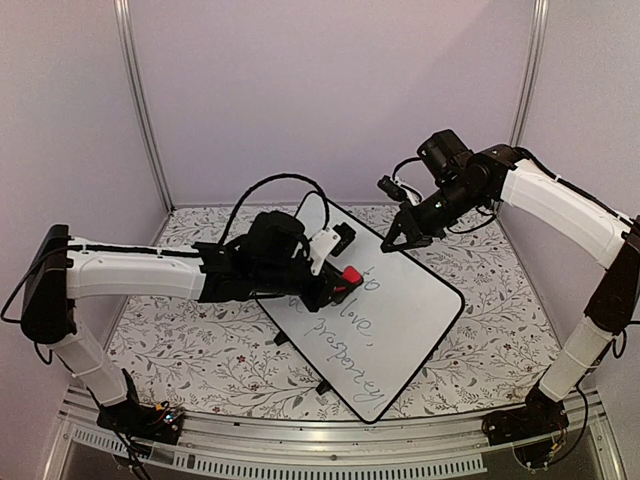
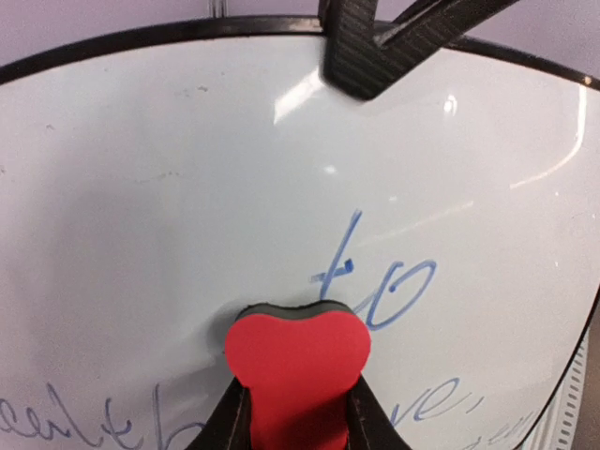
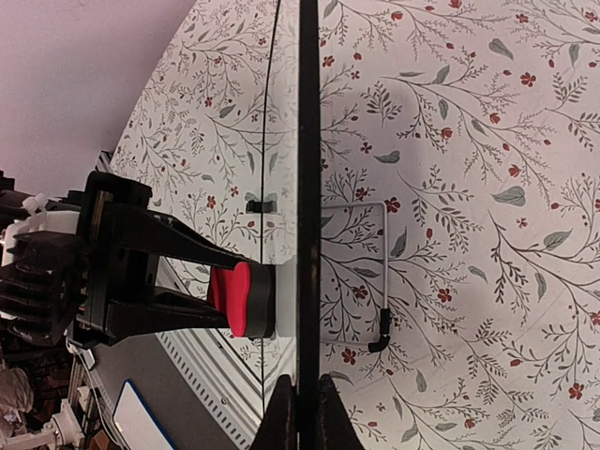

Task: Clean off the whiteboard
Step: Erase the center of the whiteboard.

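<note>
The whiteboard (image 1: 410, 300) stands tilted on the floral cloth, with thin cursive handwriting (image 1: 340, 350) down its lower half. My left gripper (image 1: 343, 280) is shut on a red eraser (image 1: 351, 274) whose dark felt face presses on the board. In the left wrist view the eraser (image 2: 298, 361) sits just below and left of the blue word "to" (image 2: 380, 286) on the whiteboard (image 2: 169, 187). My right gripper (image 1: 402, 238) is shut on the board's upper black rim. The right wrist view shows that rim (image 3: 308, 141) edge-on, running between the right gripper's (image 3: 305, 422) fingers, and the eraser (image 3: 239, 298) against the board.
A floral tablecloth (image 1: 200, 350) covers the table. A thin wire stand (image 3: 384, 272) props the board from behind. Purple walls and metal posts (image 1: 140, 100) close in the back and sides. An aluminium rail (image 1: 330, 440) runs along the near edge by both arm bases.
</note>
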Motion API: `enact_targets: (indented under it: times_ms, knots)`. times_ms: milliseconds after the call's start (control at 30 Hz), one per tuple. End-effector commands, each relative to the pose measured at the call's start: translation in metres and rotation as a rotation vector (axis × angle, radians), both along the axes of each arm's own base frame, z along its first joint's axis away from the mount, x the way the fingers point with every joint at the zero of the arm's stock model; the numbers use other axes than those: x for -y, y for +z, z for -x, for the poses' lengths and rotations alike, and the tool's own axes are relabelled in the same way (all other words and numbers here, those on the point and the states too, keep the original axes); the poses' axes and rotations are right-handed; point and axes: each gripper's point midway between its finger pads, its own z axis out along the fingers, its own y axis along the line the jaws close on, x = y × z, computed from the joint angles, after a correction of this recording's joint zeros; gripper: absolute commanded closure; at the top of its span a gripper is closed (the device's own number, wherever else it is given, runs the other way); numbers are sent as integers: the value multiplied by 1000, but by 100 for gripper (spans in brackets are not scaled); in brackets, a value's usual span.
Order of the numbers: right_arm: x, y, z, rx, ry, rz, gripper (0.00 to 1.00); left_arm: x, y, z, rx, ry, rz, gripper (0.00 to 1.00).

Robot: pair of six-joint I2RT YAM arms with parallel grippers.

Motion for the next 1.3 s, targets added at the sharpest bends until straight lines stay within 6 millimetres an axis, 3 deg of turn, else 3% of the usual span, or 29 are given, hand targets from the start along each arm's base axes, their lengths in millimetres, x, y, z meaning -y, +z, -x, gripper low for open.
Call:
enact_targets:
  times_ms: [0,567,1267]
  knots:
    - [-23,9,19,22,120,-67,100,-20,-38,6,-74,50,-89,100]
    - [-25,13,19,27,123,-75,100,-18,-39,9,-84,34,-78,100]
    - [-25,11,19,19,121,-73,100,-9,-20,5,-48,20,-34,100]
